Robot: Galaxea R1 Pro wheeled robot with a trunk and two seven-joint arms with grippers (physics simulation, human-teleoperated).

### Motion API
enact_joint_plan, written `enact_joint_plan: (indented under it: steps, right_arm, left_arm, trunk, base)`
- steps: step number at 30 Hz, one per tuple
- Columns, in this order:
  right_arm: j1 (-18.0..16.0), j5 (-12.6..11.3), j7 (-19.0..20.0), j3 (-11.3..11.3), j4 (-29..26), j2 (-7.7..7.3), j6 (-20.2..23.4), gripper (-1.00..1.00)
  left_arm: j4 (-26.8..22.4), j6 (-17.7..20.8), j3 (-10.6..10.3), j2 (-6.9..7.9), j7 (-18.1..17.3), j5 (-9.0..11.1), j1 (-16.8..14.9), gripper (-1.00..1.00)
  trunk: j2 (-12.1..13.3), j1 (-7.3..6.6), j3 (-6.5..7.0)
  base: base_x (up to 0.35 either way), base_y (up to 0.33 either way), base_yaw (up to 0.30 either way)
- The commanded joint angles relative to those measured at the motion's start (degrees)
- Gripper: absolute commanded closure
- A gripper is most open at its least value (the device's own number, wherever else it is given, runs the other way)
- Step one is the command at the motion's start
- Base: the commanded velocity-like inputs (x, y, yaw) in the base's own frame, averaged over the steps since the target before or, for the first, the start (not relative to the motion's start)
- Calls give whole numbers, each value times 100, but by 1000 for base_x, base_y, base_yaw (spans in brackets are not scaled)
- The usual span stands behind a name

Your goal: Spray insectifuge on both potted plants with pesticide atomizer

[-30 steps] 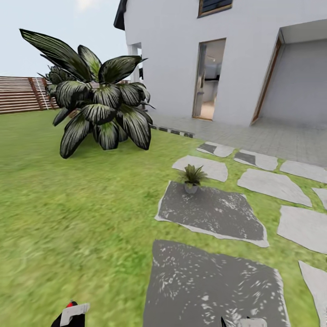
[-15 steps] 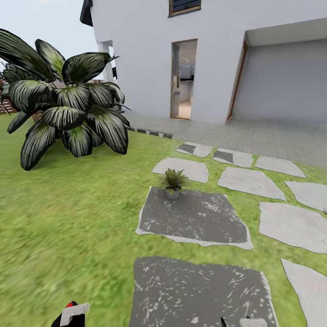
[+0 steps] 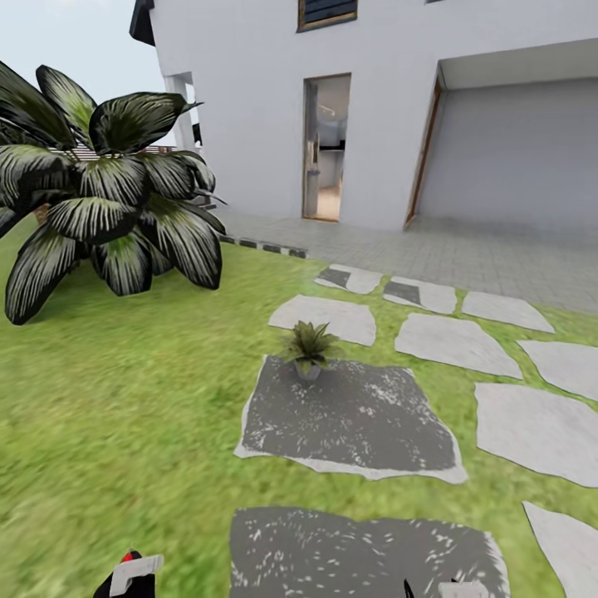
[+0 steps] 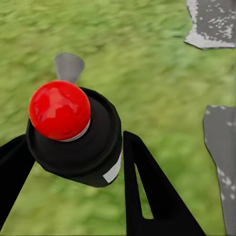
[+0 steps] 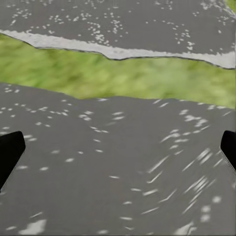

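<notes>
In the garden, a lawn [image 3: 124, 399] with grey stone slabs, one small potted plant [image 3: 309, 346] with pointed green leaves stands at the far edge of a dark slab [image 3: 349, 415] ahead of me. My left gripper [image 4: 76, 142] is shut on the pesticide atomizer [image 4: 73, 130], a black bottle with a red round cap and a white label. The atomizer [image 3: 133, 575] also peeks in at the lower left of the head view. My right gripper [image 5: 118, 152] hangs open over a dark slab, holding nothing, and its tip [image 3: 453, 588] is just visible low in the head view.
A large dark-leaved bush [image 3: 108, 199] grows on the lawn at the left. Pale stepping stones [image 3: 453, 342] lead right toward grey paving [image 3: 465, 253] and the white house with an open doorway [image 3: 325, 149]. A second dark slab [image 3: 357, 552] lies near me.
The whole head view has shifted: bush, potted plant and slabs slid left and slightly nearer, so the camera moved. Both grippers keep their places, the left still holding the atomizer.
</notes>
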Motion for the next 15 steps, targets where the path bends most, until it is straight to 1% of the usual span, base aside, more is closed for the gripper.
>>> enact_joint_plan:
  steps: [1,15]
  right_arm:
    - [-3,1,-3,-1,3,0,-17,-100]
    - [-3,1,-3,-1,-5,0,-17,-100]
  left_arm:
    - [5,-19,19,-1,-4,-17,-4,100]
    - [5,-19,19,-1,-4,-17,-4,100]
  trunk:
    - [-2,2,-5]
    - [-2,2,-5]
  base:
    - [339,0,0]
    - [339,0,0]
